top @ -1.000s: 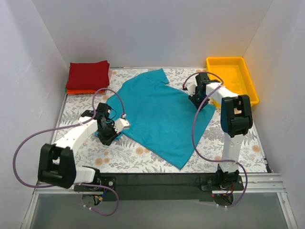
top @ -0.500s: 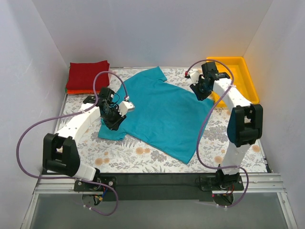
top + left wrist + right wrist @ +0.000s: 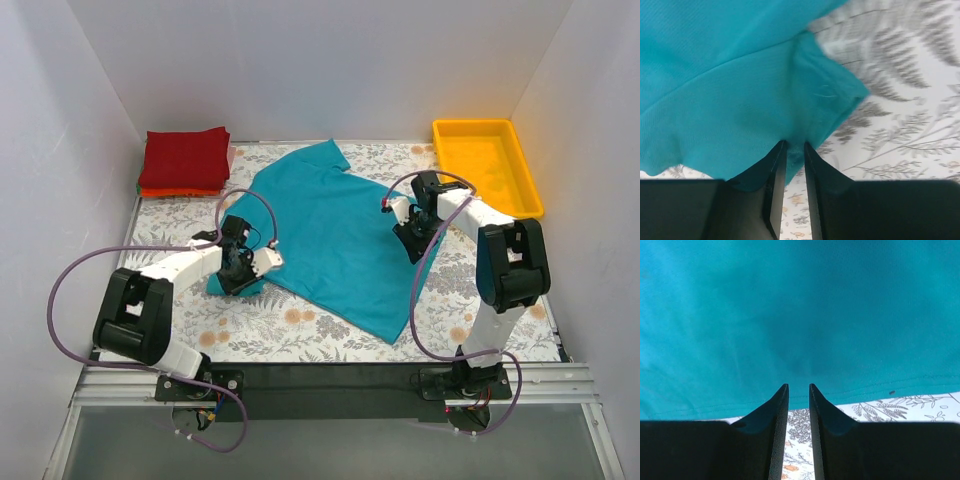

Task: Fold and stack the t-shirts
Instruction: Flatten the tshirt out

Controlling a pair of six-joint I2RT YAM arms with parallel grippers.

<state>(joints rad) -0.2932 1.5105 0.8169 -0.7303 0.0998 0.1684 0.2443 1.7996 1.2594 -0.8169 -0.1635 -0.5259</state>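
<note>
The left end effector (image 3: pixel 795 145) is sitting low on the counter (image 3: pixel 250 325) with its fingers drawn nearly together, only a thin slit showing between them. Its tips are touching the edge of the teal-blue tee (image 3: pixel 330 235) beside a folded-over sleeve corner, and it cannot be told whether cloth is actually being pinched there. The right end effector (image 3: pixel 798 386) is showing the same narrow slit, its tips meeting a stitched hem of the tee, with floral print showing between the fingers below. Here too it is unclear whether the fingers are clamping the cloth or only touching it. In the overhead view, the left arm is reaching in to the tee's left sleeve and the right arm is bending over its right side. The tee is lying spread open and mostly flat in the middle of the counter, turned at an angle, one sleeve pointing toward the back wall and the bottom hem running toward the near right. In the far left corner, the dark red shirt (image 3: pixel 185 157) is lying folded on top of the orange one (image 3: pixel 180 191), whose edge is peeking out beneath it, well apart from the tee. The yellow tray (image 3: pixel 472 124) is sitting in the far right corner.
</note>
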